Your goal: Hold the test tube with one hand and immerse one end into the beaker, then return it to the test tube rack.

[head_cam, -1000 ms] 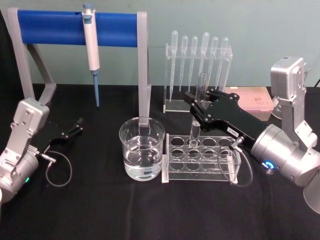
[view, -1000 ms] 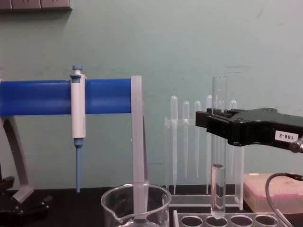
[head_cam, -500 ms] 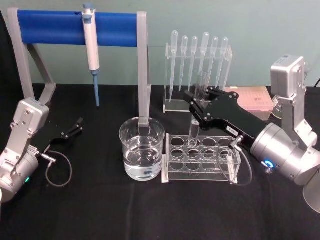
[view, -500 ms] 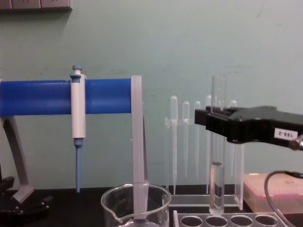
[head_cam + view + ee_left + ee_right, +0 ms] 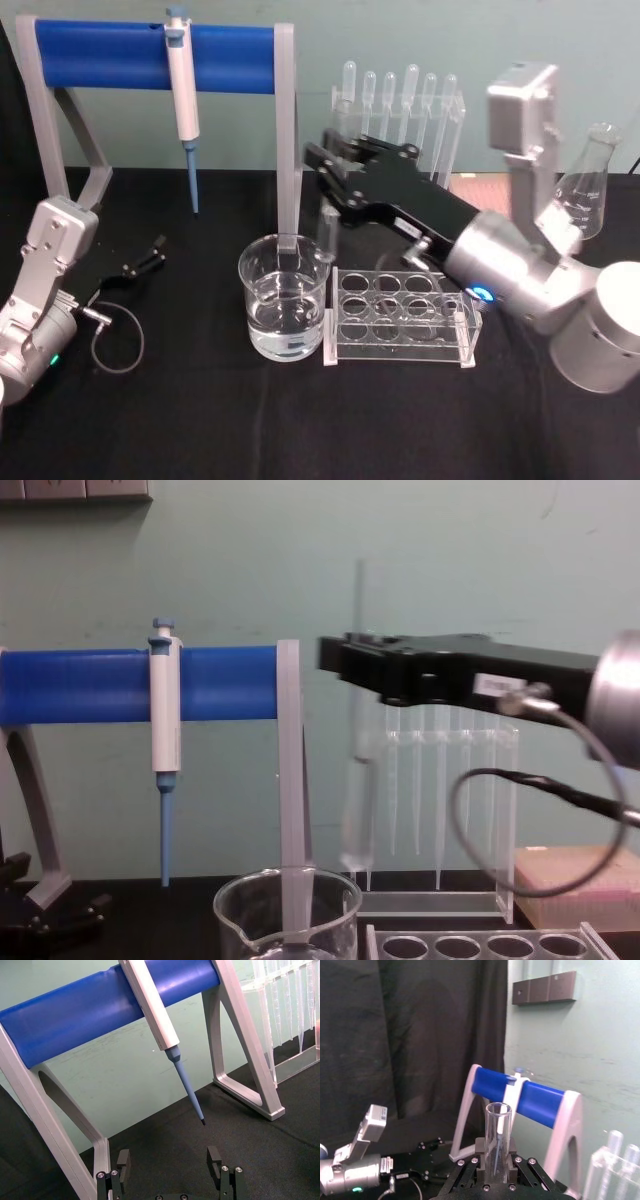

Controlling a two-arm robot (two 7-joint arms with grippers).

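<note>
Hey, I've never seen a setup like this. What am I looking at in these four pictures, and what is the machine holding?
It is a robot with two arms, each ending in a black two-fingered gripper. One picture looks down from its head, one looks across from its chest, and one comes from each wrist. On the black table stand a glass beaker holding water, a clear rack with round holes, a holder of plastic pipettes, and a blue-barred frame with a pipette hanging on it. The right gripper is closed on a glass test tube, holding it upright beside the beaker's rim, not in the water. The left gripper sits idle and open at the table's left side.
</note>
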